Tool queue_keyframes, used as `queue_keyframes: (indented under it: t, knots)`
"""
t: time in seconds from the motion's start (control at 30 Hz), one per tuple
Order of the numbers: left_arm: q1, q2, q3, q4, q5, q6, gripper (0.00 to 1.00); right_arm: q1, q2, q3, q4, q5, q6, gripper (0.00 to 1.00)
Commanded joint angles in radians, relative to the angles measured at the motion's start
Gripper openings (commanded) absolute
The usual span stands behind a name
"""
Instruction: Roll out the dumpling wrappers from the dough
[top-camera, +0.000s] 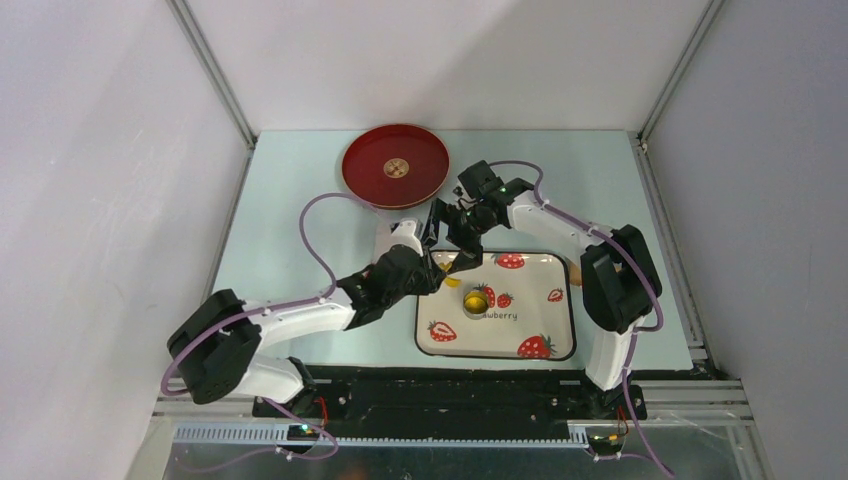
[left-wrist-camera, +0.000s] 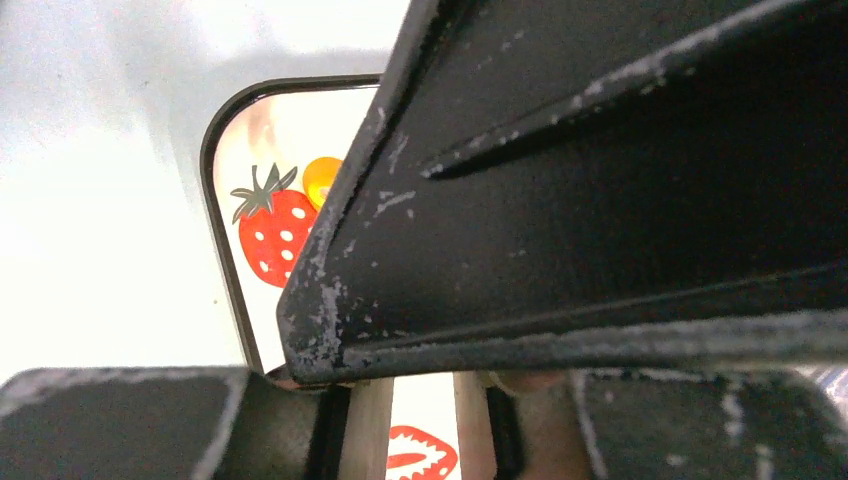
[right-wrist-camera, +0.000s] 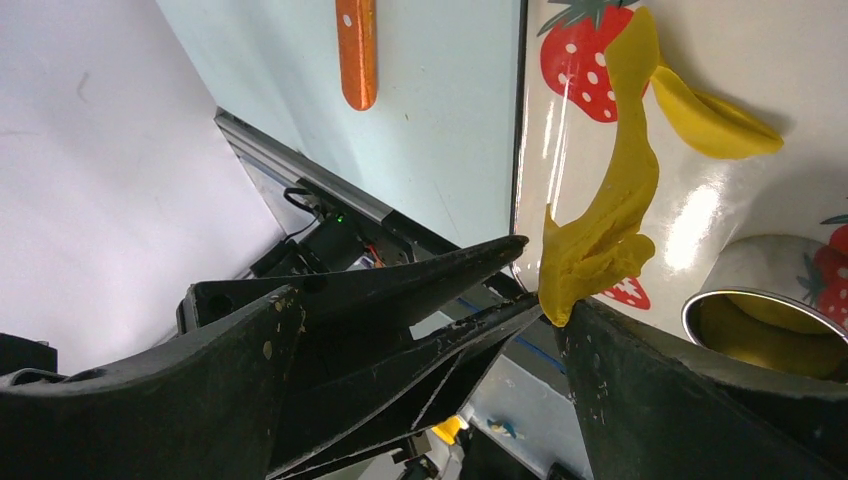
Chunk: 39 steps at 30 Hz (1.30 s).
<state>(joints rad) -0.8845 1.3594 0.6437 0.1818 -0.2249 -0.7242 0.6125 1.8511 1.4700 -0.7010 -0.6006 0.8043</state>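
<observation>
A torn strip of yellow dough (right-wrist-camera: 612, 190) hangs over the strawberry tray (top-camera: 545, 285), its lower end stuck on my right gripper's right fingertip (right-wrist-camera: 590, 325). My right gripper (top-camera: 452, 245) stands wide open above the tray's far left corner. My left gripper (top-camera: 437, 272) reaches between its fingers; the fingers (right-wrist-camera: 450, 285) are a narrow gap apart, with the tips beside the dough's end. A small flat yellow piece (right-wrist-camera: 715, 122) lies on the tray and also shows in the left wrist view (left-wrist-camera: 322, 178). No clear round wrapper shows. A metal ring cutter (top-camera: 476, 300) holds yellow dough.
A red round plate (top-camera: 372, 180) sits at the back, just behind both grippers. An orange handle (right-wrist-camera: 357, 50) lies on the table beside the tray. White walls and metal rails close in the sides.
</observation>
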Motion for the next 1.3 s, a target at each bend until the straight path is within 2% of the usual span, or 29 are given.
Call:
queue_keyframes:
  t: [0.0, 0.4, 0.67, 0.8, 1.0, 1.13, 1.27]
  knots:
    - [0.004, 0.030, 0.015, 0.027, -0.068, -0.054, 0.30, 0.038, -0.070, -0.013, -0.023, -0.084, -0.001, 0.99]
    - [0.004, 0.037, -0.006, 0.027, -0.117, -0.092, 0.25, 0.047, -0.111, -0.046, -0.035, -0.092, 0.002, 0.99]
    - [0.012, -0.025, -0.058, 0.028, -0.152, -0.112, 0.22, 0.053, -0.122, -0.060, -0.057, -0.060, -0.015, 0.99]
    - [0.019, -0.110, -0.084, 0.028, -0.137, -0.097, 0.26, 0.050, -0.117, -0.060, -0.048, -0.055, -0.014, 0.99]
    - [0.009, -0.226, -0.097, 0.068, -0.076, -0.037, 0.39, 0.048, -0.101, -0.060, -0.009, -0.075, 0.021, 0.99]
    - [-0.042, -0.284, -0.081, 0.064, -0.140, 0.076, 0.40, 0.043, -0.101, -0.060, 0.030, -0.106, 0.063, 1.00]
    - [-0.061, -0.292, -0.077, 0.049, -0.158, 0.117, 0.39, 0.028, -0.106, -0.060, 0.058, -0.130, 0.100, 0.99]
